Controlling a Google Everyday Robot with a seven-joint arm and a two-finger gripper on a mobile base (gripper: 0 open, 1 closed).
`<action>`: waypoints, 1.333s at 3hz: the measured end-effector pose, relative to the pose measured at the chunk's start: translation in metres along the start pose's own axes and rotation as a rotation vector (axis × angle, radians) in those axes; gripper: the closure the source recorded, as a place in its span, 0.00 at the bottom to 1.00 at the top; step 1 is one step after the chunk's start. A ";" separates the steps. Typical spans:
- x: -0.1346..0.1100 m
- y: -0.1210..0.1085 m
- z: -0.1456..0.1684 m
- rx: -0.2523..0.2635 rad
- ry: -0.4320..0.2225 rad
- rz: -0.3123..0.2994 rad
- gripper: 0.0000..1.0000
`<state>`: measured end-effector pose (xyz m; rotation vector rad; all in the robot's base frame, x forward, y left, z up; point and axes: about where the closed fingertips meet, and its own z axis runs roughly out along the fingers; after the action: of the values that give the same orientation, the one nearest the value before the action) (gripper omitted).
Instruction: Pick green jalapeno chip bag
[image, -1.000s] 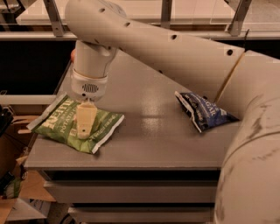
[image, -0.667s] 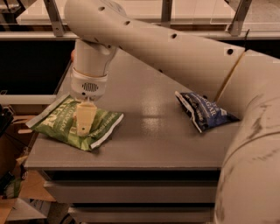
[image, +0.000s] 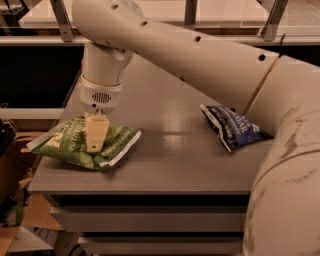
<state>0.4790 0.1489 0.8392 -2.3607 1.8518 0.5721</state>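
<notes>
The green jalapeno chip bag (image: 67, 145) lies flat at the table's front left corner, its left end over the table edge. My gripper (image: 94, 144) points down at a slight tilt from the wrist (image: 101, 95) and is closed on the bag near its middle, pinching it. The bag is on the table surface and partly hidden behind the gripper.
A dark blue chip bag (image: 234, 127) lies at the right of the grey table (image: 170, 165), next to my arm's large white body (image: 285, 190). Cardboard boxes (image: 15, 200) stand on the floor at the left. A railing runs behind the table.
The gripper has closed on the green bag. The gripper stays on the green bag, and the bag has barely shifted.
</notes>
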 end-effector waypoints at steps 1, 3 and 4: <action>0.000 0.000 0.000 0.000 0.000 0.000 1.00; -0.009 0.032 -0.106 0.239 0.044 0.013 1.00; -0.014 0.040 -0.141 0.311 0.052 0.013 1.00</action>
<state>0.4719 0.1096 0.9804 -2.1797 1.8232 0.2052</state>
